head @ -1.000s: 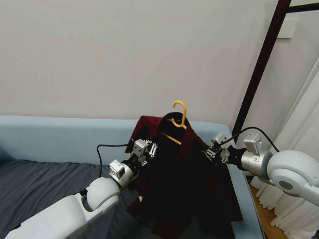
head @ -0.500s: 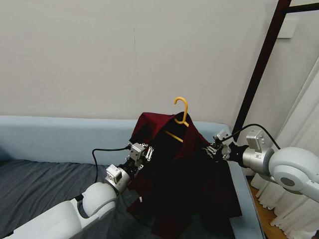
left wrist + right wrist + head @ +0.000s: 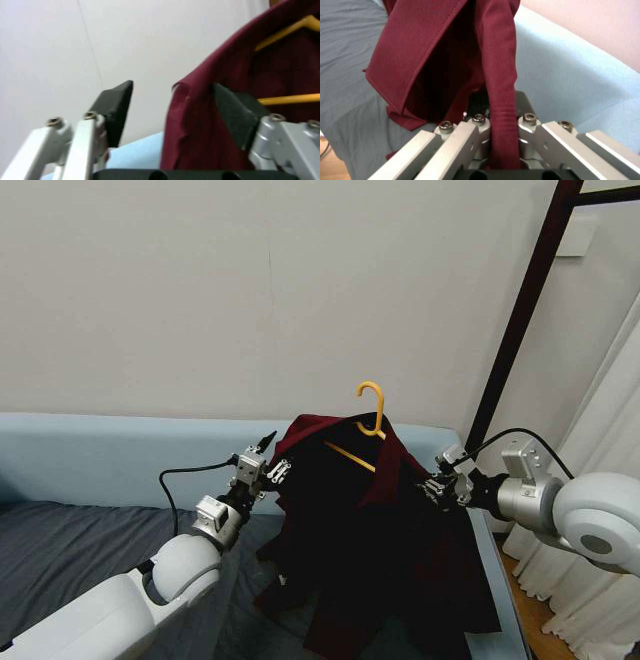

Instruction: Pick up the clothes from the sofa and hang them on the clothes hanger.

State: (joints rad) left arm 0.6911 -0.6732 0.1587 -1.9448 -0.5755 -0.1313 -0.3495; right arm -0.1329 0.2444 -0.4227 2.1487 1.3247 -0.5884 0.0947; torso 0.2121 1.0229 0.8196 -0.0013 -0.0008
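Note:
A dark red shirt (image 3: 370, 530) hangs on a yellow hanger (image 3: 371, 418) above the sofa's right end. My right gripper (image 3: 436, 486) is shut on the shirt's right shoulder fabric; in the right wrist view the cloth (image 3: 460, 48) runs down between its fingers (image 3: 465, 135). My left gripper (image 3: 266, 459) stands open astride the shirt's left edge, holding nothing. In the left wrist view the shirt's edge (image 3: 200, 123) lies between the open left gripper's fingers and the hanger's arm (image 3: 287, 99) beyond them.
The light blue sofa (image 3: 100, 455) with a grey seat cushion (image 3: 60, 550) runs along the white wall. A dark rack pole (image 3: 520, 320) rises at the right, with a pale curtain (image 3: 605, 430) beside it.
My left gripper has let go of the shirt's left side, opened and drawn back to the left. The shirt and hanger have shifted slightly right and up with the right gripper.

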